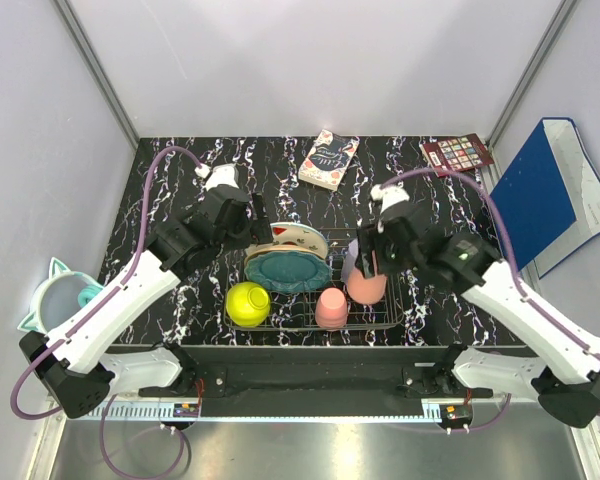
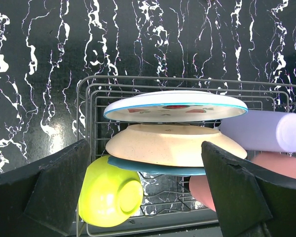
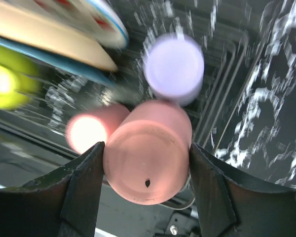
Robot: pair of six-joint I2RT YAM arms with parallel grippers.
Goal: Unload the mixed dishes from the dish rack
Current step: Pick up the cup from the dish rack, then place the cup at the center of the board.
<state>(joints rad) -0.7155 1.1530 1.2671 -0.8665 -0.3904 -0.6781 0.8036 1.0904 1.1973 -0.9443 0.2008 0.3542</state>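
Right gripper [image 3: 145, 153]: clamped on a smooth salmon-pink cup [image 3: 148, 173], base up, at the right end of the wire-grid dish rack [image 1: 380, 322]. Rack contents: second salmon-pink cup [image 3: 89, 133], lilac cup [image 3: 173, 66], yellow-green bowl [image 2: 108, 195], and three plates leaning together: white red-spotted plate [image 2: 175, 106], peach plate [image 2: 172, 145], teal plate [image 2: 153, 169]. Left gripper [image 2: 145, 158]: fingers spread wide, holding nothing, poised facing the plates

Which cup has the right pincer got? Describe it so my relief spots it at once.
Find the wire dish rack in the middle of the black marbled table and go to its right end, where three cups cluster. It is the pink cup clamped in the right pincer. The other pink cup sits free to its left, and the lilac cup behind it differs in colour.
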